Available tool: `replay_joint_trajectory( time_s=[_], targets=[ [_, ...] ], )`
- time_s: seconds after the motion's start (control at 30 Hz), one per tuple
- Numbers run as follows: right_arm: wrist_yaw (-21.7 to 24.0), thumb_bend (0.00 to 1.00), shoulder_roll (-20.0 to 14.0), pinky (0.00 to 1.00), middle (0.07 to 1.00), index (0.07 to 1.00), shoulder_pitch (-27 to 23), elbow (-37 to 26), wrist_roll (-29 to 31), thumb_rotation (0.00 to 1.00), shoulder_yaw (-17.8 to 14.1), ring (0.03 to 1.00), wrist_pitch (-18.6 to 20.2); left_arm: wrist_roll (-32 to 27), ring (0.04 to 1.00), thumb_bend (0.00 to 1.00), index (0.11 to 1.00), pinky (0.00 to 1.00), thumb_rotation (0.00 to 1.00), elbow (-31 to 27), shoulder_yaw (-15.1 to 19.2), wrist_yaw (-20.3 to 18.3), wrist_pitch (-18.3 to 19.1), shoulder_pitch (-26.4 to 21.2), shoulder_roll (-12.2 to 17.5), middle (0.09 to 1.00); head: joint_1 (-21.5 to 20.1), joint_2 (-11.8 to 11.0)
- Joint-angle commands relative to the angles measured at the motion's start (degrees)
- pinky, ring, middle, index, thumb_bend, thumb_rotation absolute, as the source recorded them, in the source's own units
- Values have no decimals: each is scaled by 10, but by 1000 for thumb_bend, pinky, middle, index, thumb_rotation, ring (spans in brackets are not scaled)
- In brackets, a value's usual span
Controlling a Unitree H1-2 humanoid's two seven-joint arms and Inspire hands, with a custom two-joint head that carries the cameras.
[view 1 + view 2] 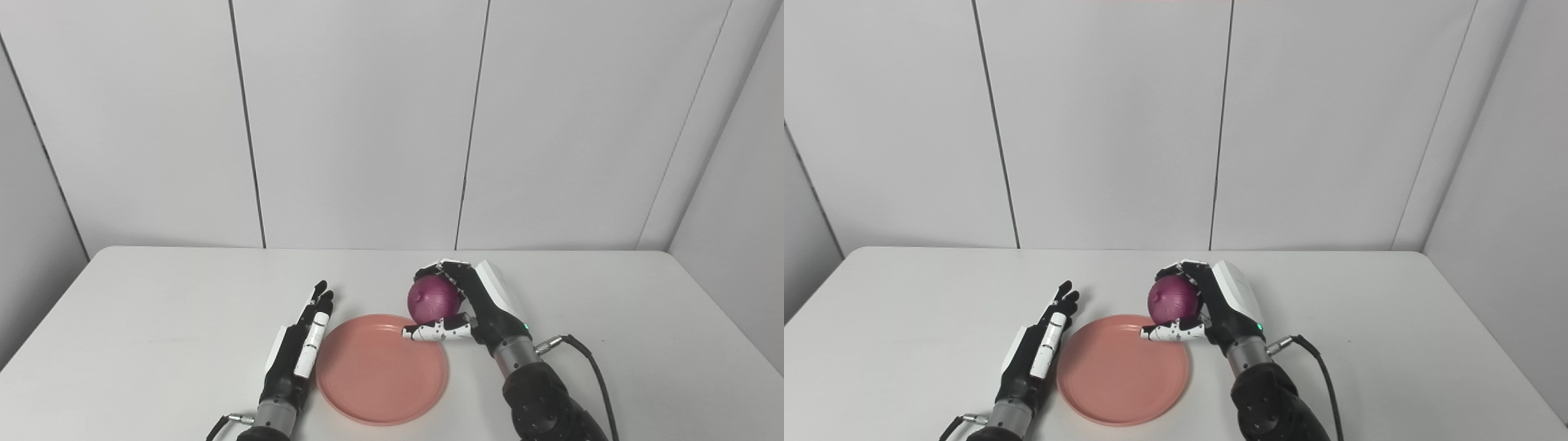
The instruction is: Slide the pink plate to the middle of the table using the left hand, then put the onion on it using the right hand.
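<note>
At lower centre of the frame, on a white rectangular table (153, 318): a round, shallow, pink plastic plate (381, 380), lying flat and bare inside its rim. Just above the plate's upper right edge, a round purple-red onion (432, 298), raised off the tabletop and gripped by the right hand (468, 306). Black fingers (450, 269) curled over the onion's top and far side, white-and-black thumb (436, 331) stretched out beneath it and reaching over the plate's rim. Closed firmly around the onion, then, with the palm facing the picture's left. Small green light showing at the right wrist, and a black cable (588, 361) looping from the wrist toward the bottom edge at lower right.

Lower left of centre, the left hand (300, 346), stretched flat with fingers straight and pointing toward the upper part of the frame, holding nothing. Close against the plate's left rim; touching or merely beside cannot be told from either view. Thumb laid along the side nearest the plate.

Behind the table, across the upper half of the frame, plain pale grey wall panels (361, 122) divided by thin dark seams.
</note>
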Motion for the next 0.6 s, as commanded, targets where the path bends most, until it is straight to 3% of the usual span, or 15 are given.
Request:
replay_joint_trajectory(
  time_s=[0.0, 0.23, 0.57],
  targets=[
    [-5, 503, 5, 316, 497, 544, -32, -4, -11, 0, 7, 387, -34, -2, 980, 608, 956, 997, 1000, -6, -1, 2, -2, -9, -7, 968, 0, -1],
    [-12, 498, 19, 227, 461, 556, -45, 31, -37, 0, 40, 351, -56, 2, 972, 617, 952, 987, 1000, -3, 1, 8, -1, -12, -5, 964, -1, -2],
    [-8, 502, 24, 299, 470, 553, -47, 71, -48, 0, 67, 375, -75, 0, 976, 613, 956, 983, 1000, -7, 3, 8, 7, -13, -6, 965, -3, -2]
  ],
)
